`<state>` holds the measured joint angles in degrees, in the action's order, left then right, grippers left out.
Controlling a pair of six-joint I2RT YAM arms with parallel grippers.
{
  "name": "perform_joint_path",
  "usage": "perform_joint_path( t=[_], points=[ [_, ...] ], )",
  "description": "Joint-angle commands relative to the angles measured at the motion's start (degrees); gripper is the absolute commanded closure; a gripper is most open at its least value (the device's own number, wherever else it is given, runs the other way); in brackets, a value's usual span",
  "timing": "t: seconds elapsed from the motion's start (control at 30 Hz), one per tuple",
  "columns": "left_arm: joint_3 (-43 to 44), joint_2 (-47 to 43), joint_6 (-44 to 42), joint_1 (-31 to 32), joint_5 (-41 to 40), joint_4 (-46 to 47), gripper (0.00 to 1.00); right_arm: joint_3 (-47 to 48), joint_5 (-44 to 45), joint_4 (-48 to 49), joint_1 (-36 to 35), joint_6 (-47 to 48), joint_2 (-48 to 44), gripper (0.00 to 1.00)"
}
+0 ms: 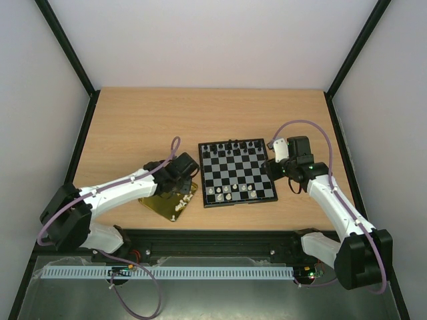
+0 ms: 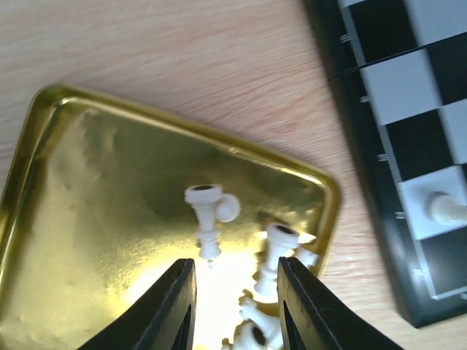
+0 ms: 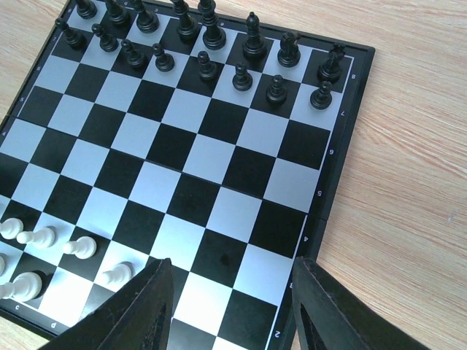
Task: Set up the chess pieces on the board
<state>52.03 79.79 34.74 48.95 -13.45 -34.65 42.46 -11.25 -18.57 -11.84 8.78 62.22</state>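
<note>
Partly open, left end effector (image 2: 235, 281) straddles chess pieces (image 2: 277, 251).

Wooden table (image 1: 133, 120) carries the board (image 1: 240, 175) (checkered) and gold tray (image 1: 156, 204).

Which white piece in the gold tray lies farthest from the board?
The leftmost piece, with a smaller one right beside it; the others cluster nearer the tray corner beside the board.

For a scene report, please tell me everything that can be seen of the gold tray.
The gold tray is square with rounded corners and a low raised rim, shiny like polished metal. It lies flat on the wooden table, left of the board, turned cornerwise to it. A few white chess pieces lie toppled in the corner nearest the board. The left gripper hangs over them, jaws apart.
</note>
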Motion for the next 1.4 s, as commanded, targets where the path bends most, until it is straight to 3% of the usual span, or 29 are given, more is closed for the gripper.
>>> perform_joint_path(
  t=[0.0,0.13,0.33,0.83,1.37],
  points=[
    [-3.6,-1.0,1.5,-2.3,0.9,4.3,0.69,-0.2,-0.9,-1.7,0.2,0.7,0.8,0.53],
    [-4.8,0.7,0.7,-3.0,1.3,7.3,0.69,-0.2,-1.1,-1.8,0.2,0.9,0.9,0.53],
    [-4.0,4.2,0.0,-3.9,2.1,9.6,0.83,-0.3,-1.1,-1.9,0.2,1.0,0.9,0.53],
    [-2.7,10.7,-0.9,-5.4,3.1,9.7,0.82,-0.3,-1.4,-1.9,0.2,1.3,1.2,0.53],
    [-0.9,13.8,-3.6,-5.5,3.8,11.0,0.91,-0.4,-1.8,-2.1,0.2,1.5,1.9,0.53]
  ],
)
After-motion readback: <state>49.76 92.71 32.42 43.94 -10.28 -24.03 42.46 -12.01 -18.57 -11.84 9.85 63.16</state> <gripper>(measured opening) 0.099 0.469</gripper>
